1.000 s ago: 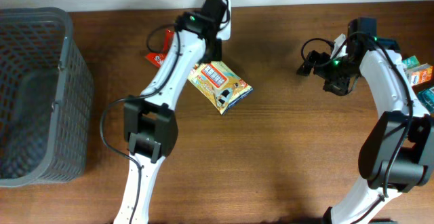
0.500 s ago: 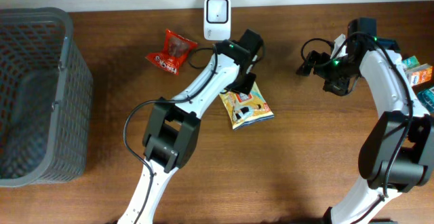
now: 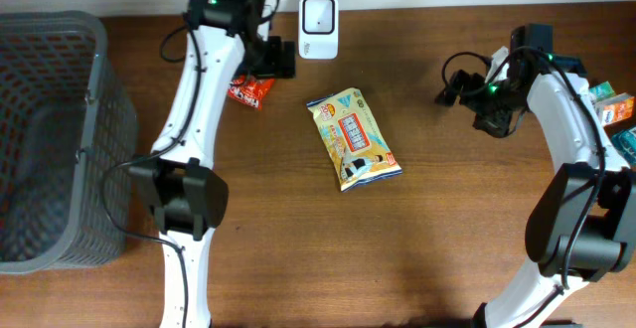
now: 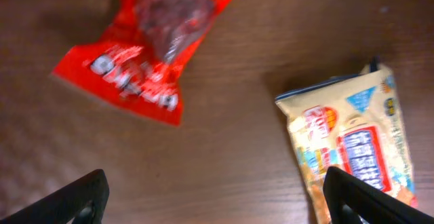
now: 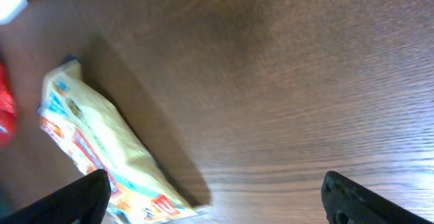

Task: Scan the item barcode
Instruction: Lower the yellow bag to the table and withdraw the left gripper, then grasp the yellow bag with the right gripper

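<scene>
Yellow snack packet [image 3: 353, 139] lies apart from the left hand [image 3: 272, 62], which gapes empty.

Your left gripper [image 4: 217, 200] has spread its fingers and dropped the yellow snack packet [image 3: 355, 139] mid-table, then swung far and left over the red packet [image 3: 246, 91].

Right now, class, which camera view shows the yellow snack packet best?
The overhead view: the yellow snack packet lies whole and uncovered on the table, print up. The left wrist view shows it blurred and cut off at the bottom edge; the right wrist view sees it aslant at lower left, partly out of frame.
</scene>
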`<state>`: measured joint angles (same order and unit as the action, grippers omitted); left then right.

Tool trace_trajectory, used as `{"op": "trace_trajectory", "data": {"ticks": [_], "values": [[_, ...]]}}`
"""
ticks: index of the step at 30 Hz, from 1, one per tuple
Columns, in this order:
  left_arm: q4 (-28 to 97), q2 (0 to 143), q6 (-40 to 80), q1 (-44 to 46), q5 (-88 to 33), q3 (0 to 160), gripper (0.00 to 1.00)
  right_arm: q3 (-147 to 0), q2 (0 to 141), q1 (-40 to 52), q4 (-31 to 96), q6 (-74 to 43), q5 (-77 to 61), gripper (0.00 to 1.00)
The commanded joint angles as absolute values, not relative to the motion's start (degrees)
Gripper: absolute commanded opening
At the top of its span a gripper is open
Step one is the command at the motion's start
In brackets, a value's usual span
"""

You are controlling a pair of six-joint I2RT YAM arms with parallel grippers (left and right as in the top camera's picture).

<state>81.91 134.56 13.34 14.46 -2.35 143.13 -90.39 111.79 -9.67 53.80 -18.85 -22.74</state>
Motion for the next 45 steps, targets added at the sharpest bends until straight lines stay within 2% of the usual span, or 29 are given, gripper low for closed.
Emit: {"op": "trace_trajectory", "data": {"ticks": [1,3,6,8,11,15,19,20,21,25,27,29,31,34,38,45], "values": [[83.8,134.1,15.1,12.1,-1.8,143.3,0.99,-91.0,110.4,-9.8,53.4,-23.5,-28.1,0.98],[83.5,134.1,16.5,9.9,-1.8,143.3,0.99,-91.0,110.6,-8.6,49.8,-19.8,-36.8,0.99],[84.7,134.1,16.6,8.9,-1.6,143.3,0.99,-90.9,111.2,-2.0,49.2,-6.7,-34.8,0.98],[84.8,134.1,20.0,7.4,-1.7,143.3,0.99,-90.9,112.7,6.9,48.5,-5.8,-19.6,0.99],[85.5,134.1,20.3,6.5,-1.7,143.3,0.99,-90.9,114.8,16.2,45.7,-5.8,-5.9,0.98],[86.2,134.1,20.3,6.3,-1.7,143.3,0.99,-90.9,118.8,24.1,42.7,-6.6,2.4,0.98],[86.2,134.1,20.3,6.1,-1.1,143.3,0.99,-90.9,124.2,25.5,42.6,-10.2,4.5,0.99],[86.2,134.1,20.3,6.1,-1.1,143.3,0.99,-90.9,125.0,25.6,42.6,-11.5,4.5,0.96],[86.2,134.1,20.3,6.1,-1.1,143.3,0.99,-90.9,125.2,25.6,42.6,-11.7,4.5,0.89],[84.5,134.1,20.3,6.1,-1.1,143.3,0.99,-90.9,126.7,25.5,41.9,-13.0,4.6,0.48],[84.5,134.1,20.3,6.1,-1.1,143.3,0.99,-90.9,126.7,25.5,41.7,-14.0,4.6,0.4],[84.5,134.1,20.3,6.1,-1.1,143.3,0.99,-91.0,126.7,25.5,41.7,-14.0,4.6,0.38],[84.5,134.1,20.3,6.1,-1.1,143.3,0.99,-92.2,126.7,25.5,42.2,-14.0,4.6,0.31],[84.5,134.1,20.3,6.1,-1.1,143.3,0.99,-97.9,126.7,25.4,44.2,-14.0,4.8,0.09],[84.5,134.1,20.3,6.1,-1.1,143.3,0.99,-104.8,126.7,25.4,42.0,-16.0,5.8,0.04],[84.5,134.1,20.3,6.1,-1.1,143.3,0.99,-107.9,126.7,23.5,22.5,-25.3,6.3,0.04]]}}
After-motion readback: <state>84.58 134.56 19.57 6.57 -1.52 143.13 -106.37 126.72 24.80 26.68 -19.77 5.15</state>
